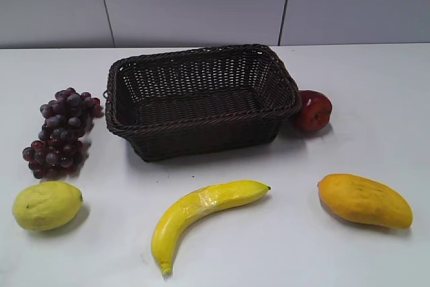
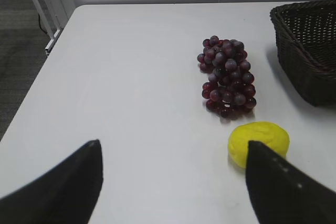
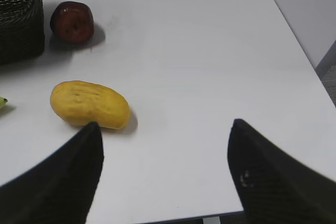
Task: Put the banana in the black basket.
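The banana (image 1: 201,211) lies on the white table in front of the black basket (image 1: 201,95), curved, its green tip pointing right. Only that tip shows in the right wrist view (image 3: 2,101). The basket stands empty at the table's middle; a corner shows in the left wrist view (image 2: 310,51) and in the right wrist view (image 3: 21,14). My left gripper (image 2: 173,148) is open and empty above the table's left front. My right gripper (image 3: 165,129) is open and empty above the right front edge. Neither gripper shows in the exterior view.
Purple grapes (image 1: 62,131) (image 2: 227,77) and a lemon (image 1: 47,205) (image 2: 258,141) lie left of the basket. A red apple (image 1: 314,110) (image 3: 72,21) sits by its right corner, a mango (image 1: 364,199) (image 3: 89,104) at the front right. The table's right edge (image 3: 294,45) is close.
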Robot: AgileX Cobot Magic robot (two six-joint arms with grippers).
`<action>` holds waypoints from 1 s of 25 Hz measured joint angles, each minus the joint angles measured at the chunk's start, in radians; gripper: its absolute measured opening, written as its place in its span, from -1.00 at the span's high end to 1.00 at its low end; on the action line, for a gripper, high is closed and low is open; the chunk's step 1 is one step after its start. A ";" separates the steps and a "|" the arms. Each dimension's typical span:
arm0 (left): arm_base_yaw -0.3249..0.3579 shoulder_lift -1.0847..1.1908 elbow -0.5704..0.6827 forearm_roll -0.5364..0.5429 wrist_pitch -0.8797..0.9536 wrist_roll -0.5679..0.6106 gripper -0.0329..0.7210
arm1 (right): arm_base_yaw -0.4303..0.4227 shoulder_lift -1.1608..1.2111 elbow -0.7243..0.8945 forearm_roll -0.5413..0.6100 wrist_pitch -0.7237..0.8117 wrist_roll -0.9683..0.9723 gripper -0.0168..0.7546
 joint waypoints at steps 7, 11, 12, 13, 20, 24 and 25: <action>0.000 0.000 0.000 0.000 0.000 0.002 -0.76 | 0.000 0.000 0.000 0.000 0.000 0.000 -0.57; 0.000 0.000 0.000 0.000 0.000 0.001 -0.76 | 0.000 0.000 0.000 0.000 0.000 0.000 -0.57; 0.000 0.000 0.000 0.000 0.000 0.002 -0.76 | 0.000 0.000 0.000 0.000 0.000 0.000 -0.57; 0.000 0.000 0.000 0.000 0.000 0.000 -0.75 | 0.000 0.000 0.000 0.000 0.000 0.000 -0.57; 0.000 0.070 -0.024 -0.010 -0.038 0.002 -0.67 | 0.000 0.000 0.000 0.000 0.000 0.000 -0.57; 0.000 0.219 -0.076 -0.012 -0.179 0.001 -0.66 | 0.000 0.000 0.000 0.000 0.000 0.000 -0.57; 0.000 0.271 -0.087 -0.012 -0.219 0.002 -0.66 | 0.000 0.000 0.000 0.000 0.000 0.000 -0.57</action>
